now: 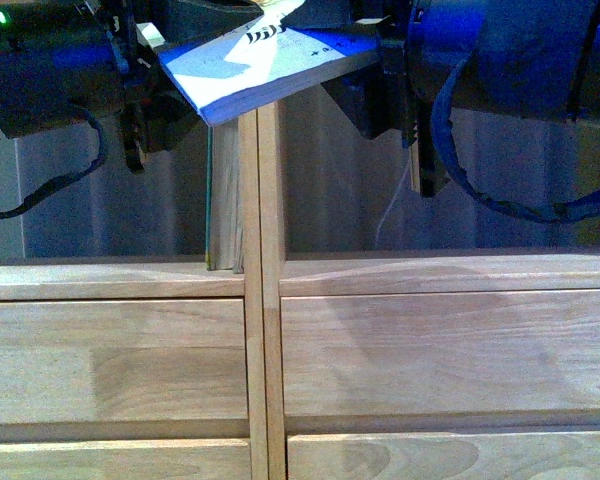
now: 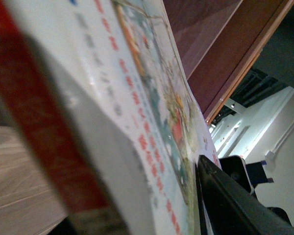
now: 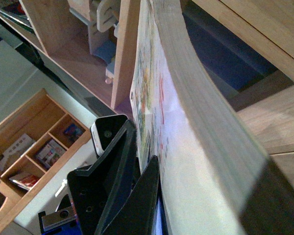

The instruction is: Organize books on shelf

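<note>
White paperback (image 1: 265, 70) tilted, held between left gripper (image 1: 152, 72) and right gripper (image 1: 380, 52).

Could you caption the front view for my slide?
The left gripper and right gripper hold a white paperback tilted above the shelf's divider; a teal book stands below.

Glossy paper cover on the paperback (image 1: 270, 72); smooth, matt, grained wood shelf (image 1: 410, 350).

left gripper (image 1: 155, 70): raised, clamped on paperback (image 1: 270, 70) edge | right gripper (image 1: 378, 65): raised opposite, clamped on same paperback
</note>
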